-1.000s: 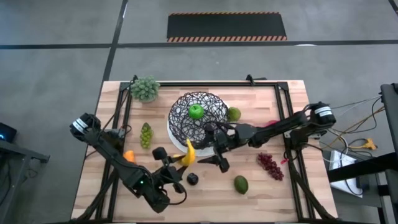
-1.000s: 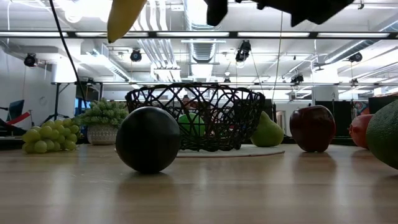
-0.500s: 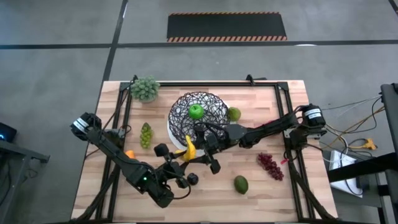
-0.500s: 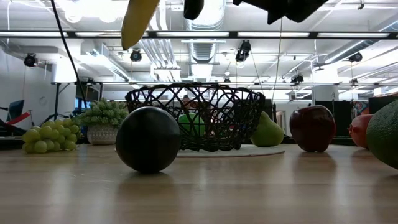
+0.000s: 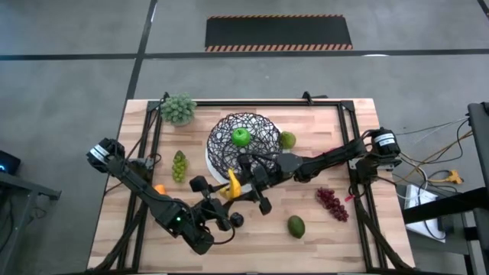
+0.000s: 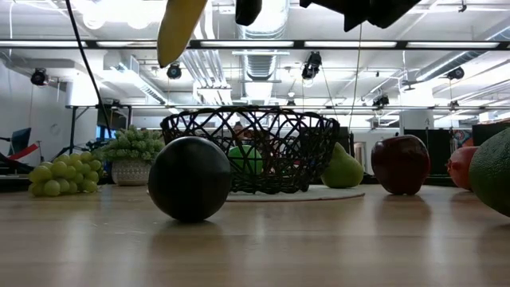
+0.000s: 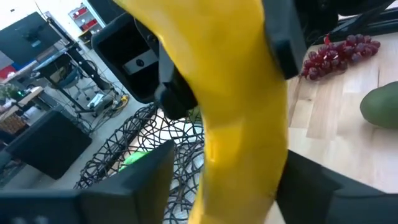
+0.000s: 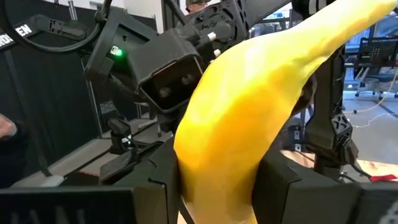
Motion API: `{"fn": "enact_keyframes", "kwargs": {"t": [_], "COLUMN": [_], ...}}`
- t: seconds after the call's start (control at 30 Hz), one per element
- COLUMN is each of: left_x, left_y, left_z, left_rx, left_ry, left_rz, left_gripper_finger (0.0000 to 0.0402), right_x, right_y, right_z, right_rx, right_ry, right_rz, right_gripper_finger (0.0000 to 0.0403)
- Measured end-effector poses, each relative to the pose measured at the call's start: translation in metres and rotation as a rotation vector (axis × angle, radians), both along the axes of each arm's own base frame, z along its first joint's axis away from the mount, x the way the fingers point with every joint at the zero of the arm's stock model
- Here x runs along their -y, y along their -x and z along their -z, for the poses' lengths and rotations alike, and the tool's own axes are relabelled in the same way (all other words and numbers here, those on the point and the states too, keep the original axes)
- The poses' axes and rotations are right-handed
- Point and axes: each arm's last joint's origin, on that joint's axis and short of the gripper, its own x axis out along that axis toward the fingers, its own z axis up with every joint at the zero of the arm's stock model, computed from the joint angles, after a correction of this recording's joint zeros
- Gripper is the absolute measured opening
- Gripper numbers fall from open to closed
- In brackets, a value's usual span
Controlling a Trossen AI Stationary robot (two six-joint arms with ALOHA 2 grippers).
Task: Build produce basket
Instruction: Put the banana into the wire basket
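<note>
The yellow banana hangs in the air just near of the black wire basket, which stands on a white plate and holds a green apple. My left gripper comes from the near left and is opening around the banana. My right gripper reaches in from the right and is shut on it. The banana's lower tip shows at the top of the low view. A dark plum lies on the table below. My left gripper is letting go of the banana's near part between its two fingers, coming from the table's near left. The banana is lifted clear and runs on from the fingers toward the other gripper. My right gripper has the banana's farther part between its two fingers, which lie against both its sides. It comes level from the table's right, across the banana. The banana's other end runs up into the left gripper.
Avocado and red grapes lie near right. Green grapes and an orange carrot lie left. A pear sits right of the basket, and a red apple beyond it. The leafy cluster stands far left.
My right gripper has moved toward the table's left, up to the banana, until its fingers flank it. My left gripper has begun to let go of the banana. Over the last half second both have stayed nearly still.
</note>
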Motion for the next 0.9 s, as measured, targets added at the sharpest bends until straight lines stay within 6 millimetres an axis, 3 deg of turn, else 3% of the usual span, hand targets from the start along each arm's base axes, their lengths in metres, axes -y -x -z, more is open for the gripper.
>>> {"fn": "enact_keyframes", "kwargs": {"t": [0.2, 0.4, 0.5, 0.67, 0.9], "left_x": [-0.001, -0.004, -0.009, -0.022, -0.036], "left_y": [0.003, 0.021, 0.028, 0.044, 0.060], "left_z": [-0.004, -0.017, -0.026, -0.017, 0.000], "left_rx": [-0.044, -0.086, -0.063, -0.055, 0.030], "left_ry": [-0.058, -0.104, -0.088, -0.069, 0.002], "left_rz": [0.027, 0.057, 0.057, 0.046, 0.003], "left_gripper_finger": [0.0289, 0.0297, 0.0297, 0.0297, 0.0297], "right_x": [0.005, 0.025, 0.038, 0.065, 0.086], "right_y": [0.002, 0.016, 0.025, 0.036, 0.036], "right_z": [-0.001, -0.012, -0.019, -0.003, 0.021], "right_rx": [-0.068, -0.274, -0.405, -0.669, -0.779], "right_ry": [0.007, 0.086, 0.171, 0.376, 0.374], "right_rz": [0.035, 0.192, 0.371, 0.666, 0.674], "right_gripper_finger": [0.0130, 0.0133, 0.0134, 0.0134, 0.0135]}}
